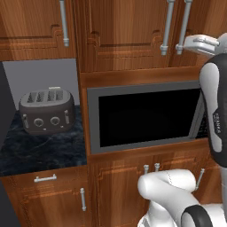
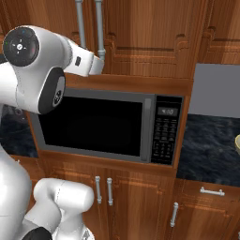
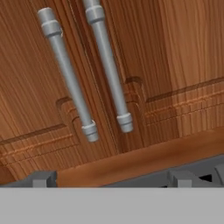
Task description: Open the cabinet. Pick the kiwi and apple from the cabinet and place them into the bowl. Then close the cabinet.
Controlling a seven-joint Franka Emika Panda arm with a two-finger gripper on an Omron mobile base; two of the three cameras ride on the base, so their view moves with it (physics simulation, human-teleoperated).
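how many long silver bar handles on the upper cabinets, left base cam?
3. One on the narrow wall cabinet at upper left; two side by side on the cabinet above the microwave, the left handle and the right handle, right beside the gripper. More may sit outside the frame.

A microwave (image 1: 146, 116) with a black door is sitting in a wooden niche, and its keypad (image 2: 164, 136) is showing on its right side. A dark toaster (image 1: 46, 111) is standing on the dark marble desk (image 1: 44, 150) to the left, before a grey wall (image 1: 40, 77). Low cabinets (image 2: 140, 201) with short silver handles (image 2: 104, 190) are running below. More desk (image 2: 211, 145) is lying to the right.
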